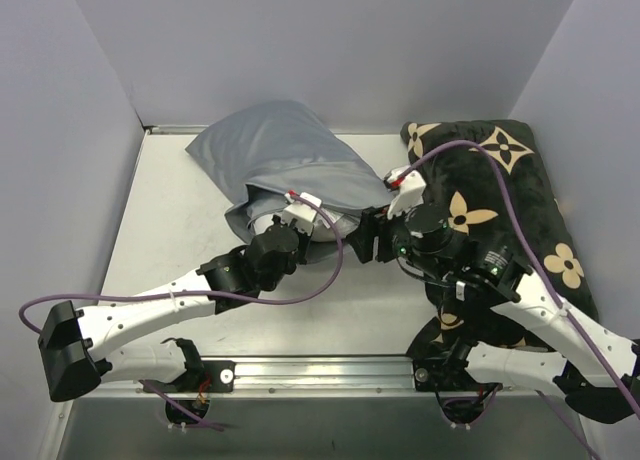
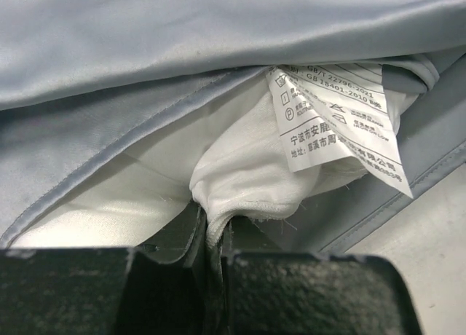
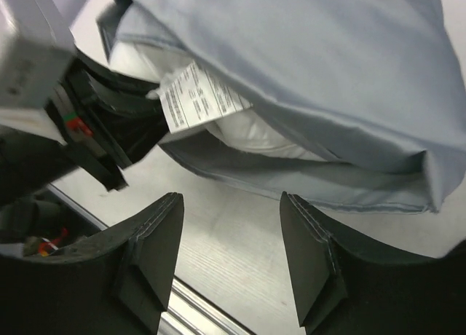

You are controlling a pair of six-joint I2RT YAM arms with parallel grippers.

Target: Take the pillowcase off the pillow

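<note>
The work surface is a pale table (image 1: 170, 240) enclosed on three sides by plain grey-lilac walls (image 1: 330, 40), with a metal rail (image 1: 320, 370) along the near edge where both arm bases are bolted. The pillowcase (image 1: 275, 150) lies at mid-table toward the back wall, its open end turned to the arms. The pillow (image 2: 240, 167) sits inside it, and only white fabric at the mouth is exposed.

The left gripper (image 2: 211, 237) has its jaws closed almost fully, pinching a fold of the white pillow fabric at the mouth of the case. The fold rises from between the fingers directly below the printed care tag (image 2: 338, 124) (the tag hangs from the pillow seam, angled to the right). The grey hem (image 2: 124, 135) of the case runs above the pinched fold and, as far as the left wrist view shows, is not between the jaws.

The right gripper (image 3: 231, 237) has its jaws standing well apart with nothing between them; bare table shows in the gap. The lower edge of the pillowcase lies just beyond the fingertips, not touching them.

A black plush cushion (image 1: 505, 195) with tan flower motifs occupies the right side of the table, its left edge near the pillowcase. The right arm (image 1: 540, 310) lies over its near part. A purple cable (image 1: 340, 250) from the left wrist loops between the two grippers.

The pillowcase is smooth grey fabric with a slight sheen: plump at the far end, creased and limp at the mouth.
</note>
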